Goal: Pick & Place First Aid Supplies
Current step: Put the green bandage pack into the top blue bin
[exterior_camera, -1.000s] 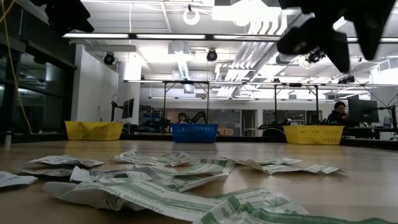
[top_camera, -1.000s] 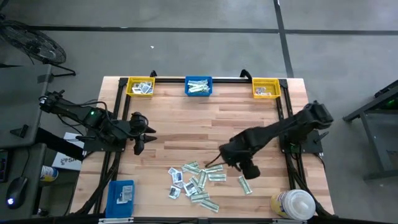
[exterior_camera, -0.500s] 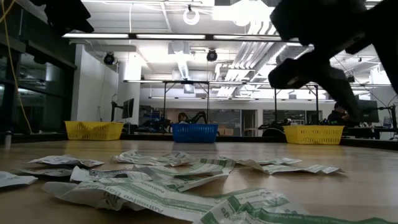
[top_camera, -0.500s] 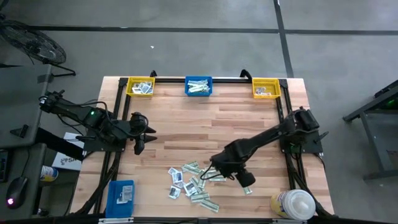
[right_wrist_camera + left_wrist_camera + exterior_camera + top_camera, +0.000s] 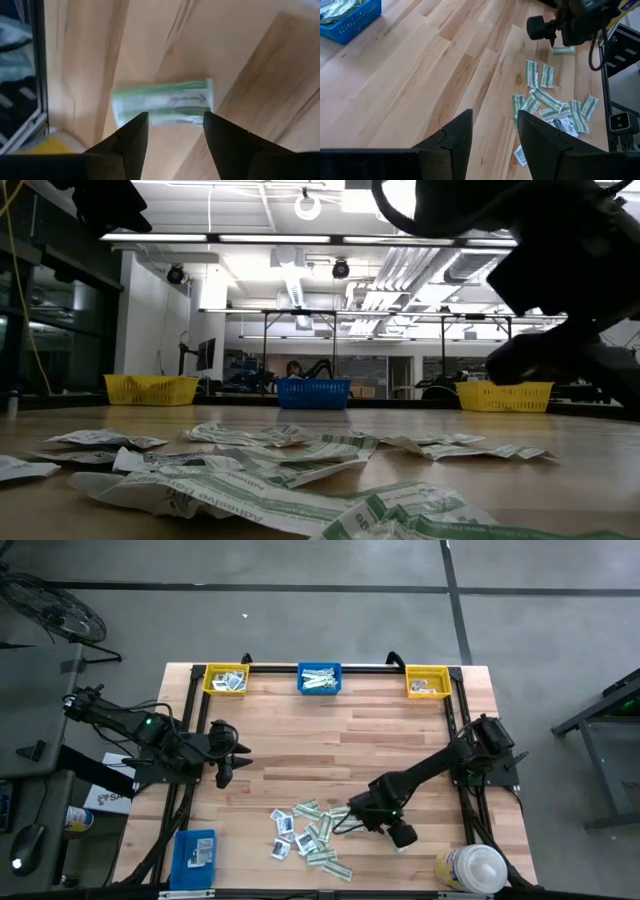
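Right gripper low over lone green-and-white packet near counter's front right, jaws apart, empty. Packet pile at front centre. Left gripper waits near left edge, jaws apart.

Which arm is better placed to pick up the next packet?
The right. Its end effector hangs open directly over a green-and-white strip packet lying apart from the pile. The left end effector waits, open, farther back, away from the packets.

a robotics lab — open hall with ceiling strip lights, exposed ducts, other test rigs and monitors behind.
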